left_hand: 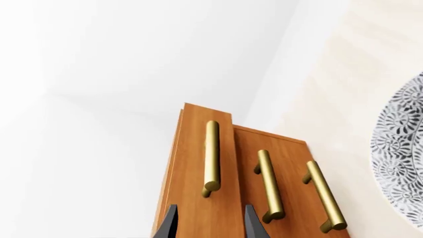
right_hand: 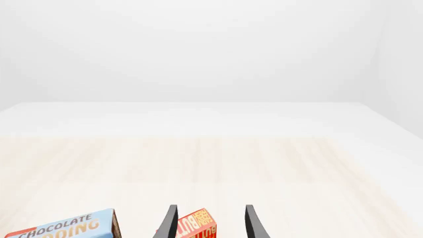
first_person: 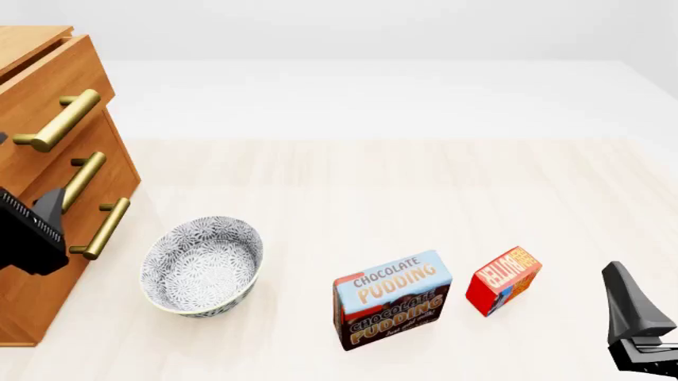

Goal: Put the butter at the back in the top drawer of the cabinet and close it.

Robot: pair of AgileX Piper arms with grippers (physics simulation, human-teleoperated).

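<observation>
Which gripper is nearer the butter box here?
Right. The right gripper sits just to the right of the butter, fingers open. The left gripper is far off at the cabinet, facing the top drawer handle.

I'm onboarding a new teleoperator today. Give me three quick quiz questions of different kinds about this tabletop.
1. True or false: the top drawer sticks out past the two drawers below it.
2. Which stands nearer the right gripper: A) the butter B) the pudding box C) the bowl?
3. Fill in: the left gripper faces the ____.

Key: 1 true; 2 A; 3 cabinet.
</observation>
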